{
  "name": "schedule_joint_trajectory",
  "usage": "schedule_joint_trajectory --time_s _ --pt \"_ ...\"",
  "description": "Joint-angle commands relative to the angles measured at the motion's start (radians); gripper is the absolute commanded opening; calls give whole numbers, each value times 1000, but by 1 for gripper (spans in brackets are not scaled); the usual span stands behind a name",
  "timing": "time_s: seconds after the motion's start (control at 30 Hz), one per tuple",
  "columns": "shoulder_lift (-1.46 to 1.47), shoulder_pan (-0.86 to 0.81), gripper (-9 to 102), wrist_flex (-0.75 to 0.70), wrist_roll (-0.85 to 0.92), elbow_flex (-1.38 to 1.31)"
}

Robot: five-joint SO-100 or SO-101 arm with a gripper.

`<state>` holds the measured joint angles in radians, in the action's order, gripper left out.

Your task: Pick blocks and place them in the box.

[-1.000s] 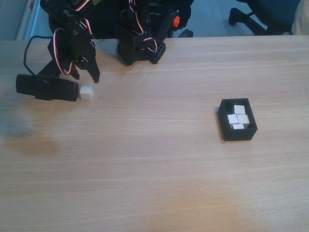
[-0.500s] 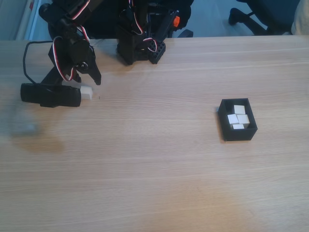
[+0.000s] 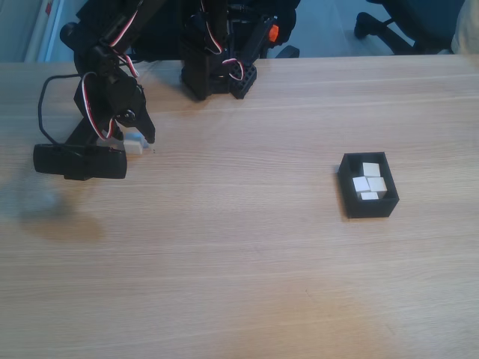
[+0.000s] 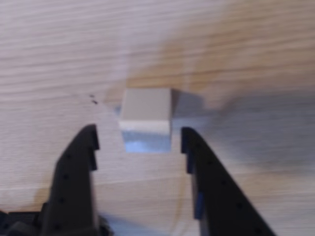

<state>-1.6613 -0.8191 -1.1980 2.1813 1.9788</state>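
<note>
Nearest in the wrist view, two black gripper [image 4: 139, 141] fingers [image 4: 74, 172] spread wide, one rising from the lower left, the other from the lower right, with a clear gap on each side of a single white cube [image 4: 146, 120]. Cube sitting flat on the pale wooden table [image 4: 236, 44], its near face level with the fingertips, neither finger touching it; slightly nearer the right finger than the left. Small dark specks on the wood just left of the cube. Soft grey shadow to the cube's right.

Seen from the fixed view, gripper [image 3: 135, 139] lowered at the far left of the table [image 3: 239, 262], jaws apart around the same white cube [image 3: 135, 145], partly hidden behind the black finger. Black camera body [image 3: 81, 160] jutting left from the wrist. Well apart to the right, at mid-depth, a small black box [image 3: 368, 185], open-topped, holding white cubes [image 3: 372, 182] packed close together; four tops countable, though blurred. Farther back, the black arm base [image 3: 218, 63] with red and white wiring, clamped at the table's far edge. Beyond that, top right, a dark chair base [image 3: 404, 22] on a grey floor.
</note>
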Motion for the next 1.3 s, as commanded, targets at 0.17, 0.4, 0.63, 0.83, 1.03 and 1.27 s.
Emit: schedule_joint_trajectory --time_s 0.17,0.4,0.63,0.83,1.03,1.27 --pt "21 -12 18 32 -12 -3" --pt "44 -11 17 71 -14 -3" --pt "58 -15 11 64 -6 -3" --pt "52 -11 2 46 8 -6" --pt "-29 71 0 38 -12 -5" --pt "-181 299 0 55 -173 17"
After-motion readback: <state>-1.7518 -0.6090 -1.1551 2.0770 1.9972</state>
